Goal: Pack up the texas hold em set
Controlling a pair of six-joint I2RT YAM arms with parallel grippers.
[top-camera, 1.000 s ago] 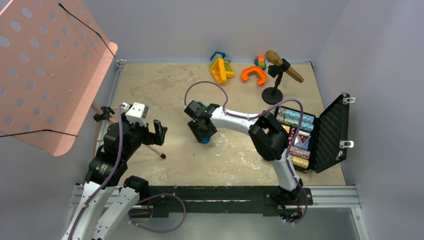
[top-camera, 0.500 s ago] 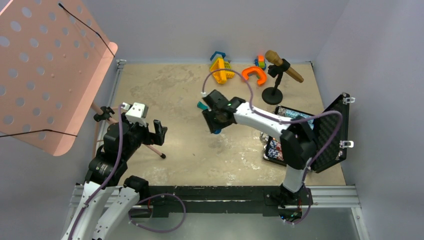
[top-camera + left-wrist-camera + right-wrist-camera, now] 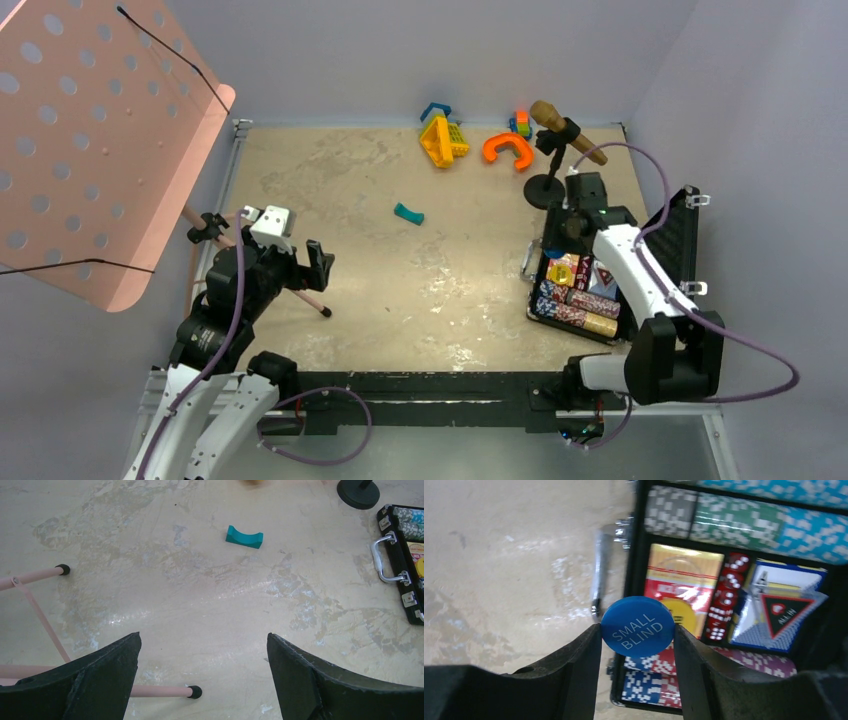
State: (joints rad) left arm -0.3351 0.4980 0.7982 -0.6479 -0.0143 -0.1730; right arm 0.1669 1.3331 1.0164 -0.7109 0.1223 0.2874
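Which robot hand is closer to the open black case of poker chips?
Right. The right gripper is over the edge of the open black ribbed case, holding a round blue Small Blind token. The left gripper is far across the table, beside the pink stand's legs.

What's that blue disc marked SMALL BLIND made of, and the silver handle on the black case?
The blue disc looks like moulded plastic: an even, matte blue with crisp white printed lettering and a smooth round edge. The handle looks like polished or chromed metal, going by its bright silver sheen, though silver-coated plastic cannot be ruled out.
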